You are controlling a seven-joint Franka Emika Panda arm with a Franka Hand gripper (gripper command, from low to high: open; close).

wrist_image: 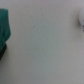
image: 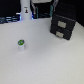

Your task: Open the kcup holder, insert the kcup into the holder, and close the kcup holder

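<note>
In the exterior view the kcup point(image: 21, 45), a small white pod with a green top, stands upright on the white table point(image: 45, 60) at the exterior view's left. The kcup holder point(image: 63, 26), a black box with two stacked drawer fronts and pale handles, stands at the back right with both drawers looking shut. My gripper does not show in either view. The wrist view is blurred and shows mostly bare white table point(wrist_image: 45, 50).
A tall white bottle-shaped post point(image: 24, 11) stands at the back left, with dark equipment point(image: 42, 7) behind the table's far edge. In the wrist view a blurred teal shape point(wrist_image: 5, 25) and a dark patch point(wrist_image: 2, 51) lie at one edge.
</note>
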